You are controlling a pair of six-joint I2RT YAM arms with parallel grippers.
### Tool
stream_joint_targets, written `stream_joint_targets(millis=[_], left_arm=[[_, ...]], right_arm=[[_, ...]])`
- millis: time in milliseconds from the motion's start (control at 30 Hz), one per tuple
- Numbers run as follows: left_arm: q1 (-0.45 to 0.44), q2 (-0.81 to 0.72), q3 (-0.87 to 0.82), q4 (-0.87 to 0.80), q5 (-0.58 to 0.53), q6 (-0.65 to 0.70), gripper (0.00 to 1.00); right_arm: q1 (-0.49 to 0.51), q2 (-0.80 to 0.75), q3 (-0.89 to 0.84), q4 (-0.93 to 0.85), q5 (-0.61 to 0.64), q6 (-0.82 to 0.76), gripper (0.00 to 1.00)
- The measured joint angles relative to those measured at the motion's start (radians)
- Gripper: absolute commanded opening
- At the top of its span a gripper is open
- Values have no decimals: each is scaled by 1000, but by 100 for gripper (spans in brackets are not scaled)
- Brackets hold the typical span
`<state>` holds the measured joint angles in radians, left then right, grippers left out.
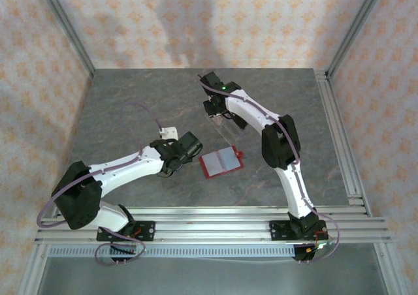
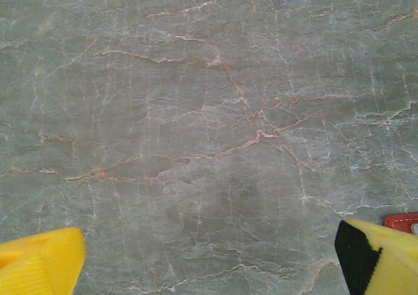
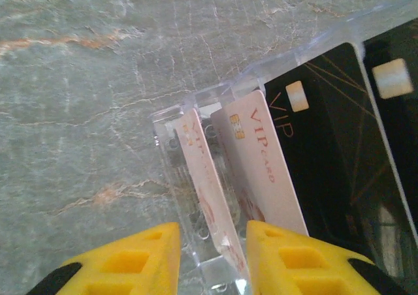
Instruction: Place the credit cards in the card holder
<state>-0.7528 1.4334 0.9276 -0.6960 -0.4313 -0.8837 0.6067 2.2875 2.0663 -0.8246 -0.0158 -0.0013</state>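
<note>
Two pale credit cards stand on edge in a clear plastic stand [image 3: 186, 197]: one [image 3: 204, 177] lies between my right gripper's [image 3: 212, 243] yellow fingers [image 3: 281, 256], the other [image 3: 261, 161] just to its right. The jaws straddle the first card with a small gap on each side, and they are closing. In the top view the right gripper [image 1: 219, 109] hangs over the stand [image 1: 228, 130] at the back. The red card holder [image 1: 221, 162] lies open and flat mid-table; its corner [image 2: 401, 221] shows beside my left gripper [image 2: 209, 249], which is wide open over bare table, just left of the holder [image 1: 191, 145].
Black cards [image 3: 326, 151] fill the stand's slots to the right of the pale ones. A small white block [image 1: 168, 131] is part of the left arm. Aluminium rails [image 1: 339, 138] run along the right and near edges of the marbled table [image 1: 130, 106].
</note>
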Motion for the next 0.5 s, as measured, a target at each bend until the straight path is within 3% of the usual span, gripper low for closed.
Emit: stream_joint_targets(millis=[233,500], left_arm=[[0,0,0,0,0,-3,100],[0,0,0,-2,0,-6,100]], right_arm=[[0,79,68,-29,24,-24,27],[1,96,85,-48,29,-43,13]])
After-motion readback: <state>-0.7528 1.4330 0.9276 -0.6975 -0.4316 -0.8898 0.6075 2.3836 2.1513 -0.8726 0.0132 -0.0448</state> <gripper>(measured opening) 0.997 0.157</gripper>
